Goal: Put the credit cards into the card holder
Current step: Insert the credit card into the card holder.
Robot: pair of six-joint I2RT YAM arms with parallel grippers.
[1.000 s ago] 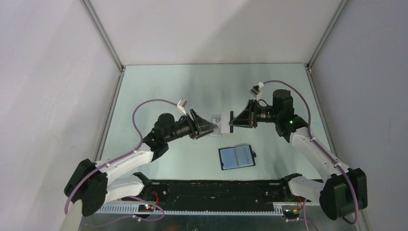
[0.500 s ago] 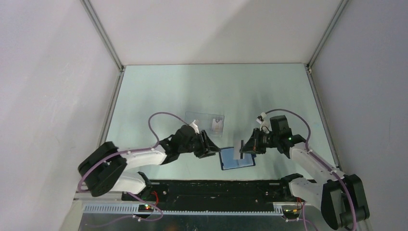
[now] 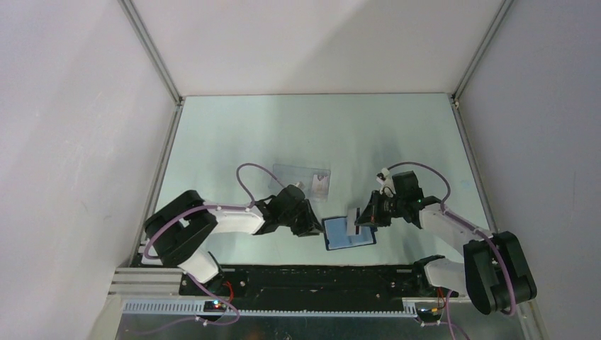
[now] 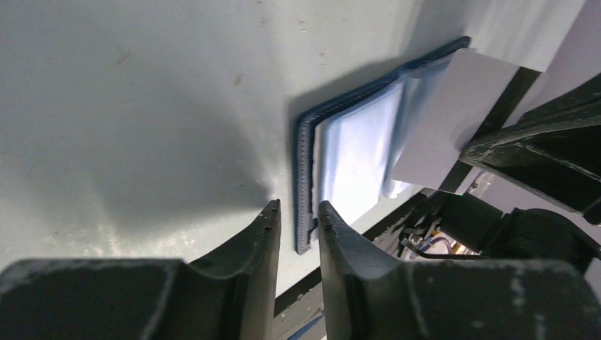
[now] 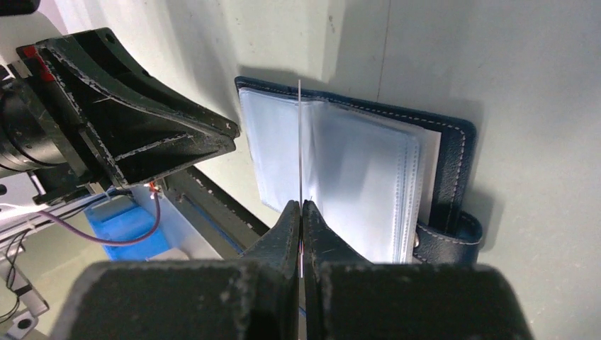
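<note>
**Open card holder, one card at its leaves**

Item 1. We list the small navy-blue folding card holder (image 3: pixel 347 234) (image 4: pixel 306 142) (image 5: pixel 453 170), lying open on the pale green table (image 3: pixel 283 127) near its front edge, between the two arms. Its pale blue plastic leaves (image 5: pixel 368 184) fan upward. A strap with a snap (image 5: pixel 441 239) hangs at one corner.

Item 2. One thin, pale rectangular card (image 3: pixel 353 225) (image 4: pixel 453 117) (image 5: pixel 300 134) is held over those leaves. We cannot tell whether its tip is inside a pocket. The right gripper (image 3: pixel 363 219) (image 5: pixel 302 212) is clamped tight on its upper edge.

Item 3. A clear, flat tray with a pale card in it lies on the table farther back, the card with a small purplish mark (image 3: pixel 322 184).

Item 4. The left gripper (image 3: pixel 312 228) (image 4: pixel 298 218) has its jaws a narrow gap apart, with the holder's stitched border showing in that gap. We cannot tell whether they bite it.

Changes noted: a second ago both grippers met over the far tray, mid-table. Since then the right has carried its card down to the holder. The left has come low beside the holder, its jaws much narrower
</note>
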